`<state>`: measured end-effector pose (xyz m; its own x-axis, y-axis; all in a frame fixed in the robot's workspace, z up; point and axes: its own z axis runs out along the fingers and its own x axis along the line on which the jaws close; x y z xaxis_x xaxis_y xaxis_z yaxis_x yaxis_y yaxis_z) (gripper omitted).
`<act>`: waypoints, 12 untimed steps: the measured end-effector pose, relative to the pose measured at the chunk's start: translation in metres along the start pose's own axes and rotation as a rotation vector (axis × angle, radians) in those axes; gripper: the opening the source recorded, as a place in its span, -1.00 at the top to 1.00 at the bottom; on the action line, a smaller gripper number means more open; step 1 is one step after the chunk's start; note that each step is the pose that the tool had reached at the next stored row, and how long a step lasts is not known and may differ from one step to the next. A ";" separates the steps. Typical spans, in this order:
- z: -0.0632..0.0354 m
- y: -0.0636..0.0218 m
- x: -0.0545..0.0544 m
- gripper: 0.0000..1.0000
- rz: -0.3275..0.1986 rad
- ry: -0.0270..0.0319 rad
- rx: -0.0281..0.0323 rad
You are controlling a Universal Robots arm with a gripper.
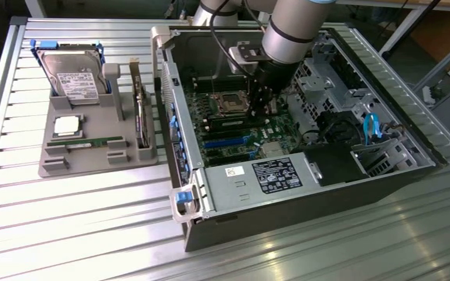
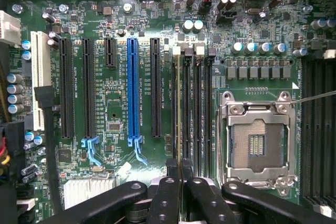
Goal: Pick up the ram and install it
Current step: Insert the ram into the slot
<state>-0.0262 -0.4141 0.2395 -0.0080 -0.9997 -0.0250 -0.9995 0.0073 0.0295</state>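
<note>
**A:** What has the end effector (image 2: 180, 167) got?

**B:** Its two fingers are drawn almost together, pinching the ram (image 2: 181, 108) by its thin top edge. From the wrist view the stick is seen edge-on, a narrow pale line running along the bank of black memory slots (image 2: 198, 108).

**A:** Is it seated in a slot?

**B:** I cannot tell. It is lined up with the slots, between a long black expansion slot (image 2: 156, 87) and the open CPU socket (image 2: 260, 142) on the motherboard (image 2: 111, 98).

**A:** And from outside?

**B:** In the exterior view the end effector (image 1: 262, 100) points down inside the open computer case (image 1: 303, 213), just beside the socket, toward the exterior view's right.

**A:** What else is on the desk (image 1: 77, 216)?

**B:** A grey tray (image 1: 53, 165) sits at the exterior view's left of the case. In it a second ram stick (image 1: 84, 142) lies flat, with a silver processor chip (image 1: 67, 124) behind it, then a hard drive (image 1: 72, 79) propped up. An expansion card (image 1: 140, 114) stands on edge nearest the case.
</note>
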 end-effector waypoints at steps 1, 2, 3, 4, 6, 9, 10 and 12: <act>-0.0007 0.0000 0.000 0.79 0.000 0.0002 0.0000; -0.0007 0.0000 0.000 0.79 0.000 0.0001 0.0001; -0.0007 0.0000 0.000 0.79 0.000 0.0001 0.0001; -0.0001 0.0000 0.000 0.79 0.000 0.0001 0.0000; 0.0035 -0.0001 0.000 0.79 0.000 0.0002 0.0000; 0.0049 -0.0001 0.000 0.79 0.000 0.0003 -0.0001; 0.0049 -0.0001 0.000 0.79 0.000 0.0001 0.0000; 0.0049 -0.0001 0.000 0.51 0.000 0.0001 0.0001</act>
<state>-0.0262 -0.4140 0.2346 -0.0081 -0.9997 -0.0249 -0.9995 0.0074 0.0295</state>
